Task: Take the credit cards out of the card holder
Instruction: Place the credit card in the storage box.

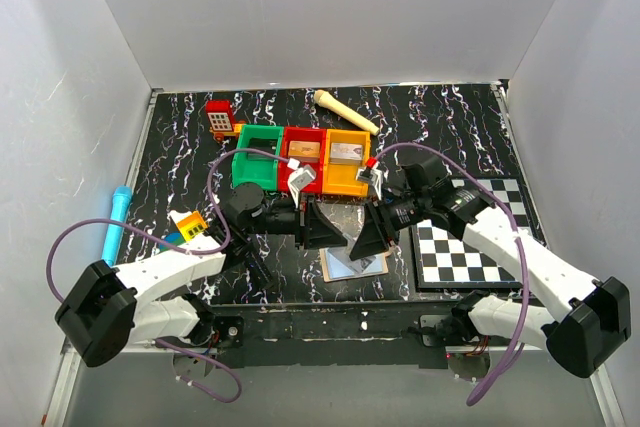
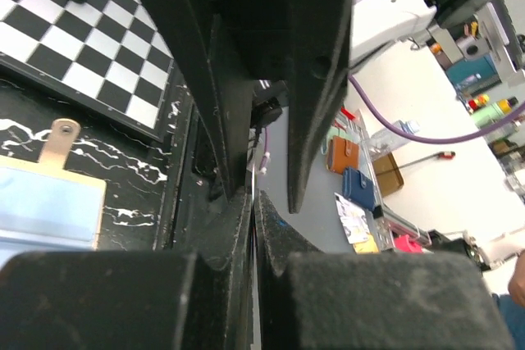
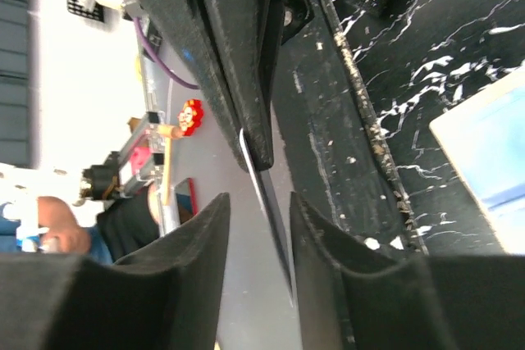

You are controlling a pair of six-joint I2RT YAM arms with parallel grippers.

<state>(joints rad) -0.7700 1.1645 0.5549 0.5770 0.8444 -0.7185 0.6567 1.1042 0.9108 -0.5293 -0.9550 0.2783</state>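
The card holder [image 1: 355, 265] lies open on the black marbled table near the front edge, its pale blue-grey lining up. It also shows in the left wrist view [image 2: 49, 206] and the right wrist view [image 3: 484, 149]. My left gripper [image 1: 322, 227] is shut on a thin card [image 2: 255, 284], seen edge-on, and holds it above the holder. My right gripper [image 1: 366, 239] faces it and is open. In the right wrist view the card [image 3: 276, 215] stands between my open right fingers [image 3: 205, 235], close to the right-hand one. No card shows in the holder's pockets.
Green [image 1: 256, 162], red [image 1: 305, 150] and orange [image 1: 347, 159] bins stand behind the grippers. A chequered board [image 1: 470, 237] lies at the right. A pale wooden stick [image 1: 345, 110], a red toy [image 1: 220, 119], a blue tube [image 1: 115, 222] and a yellow block [image 1: 190, 224] lie around.
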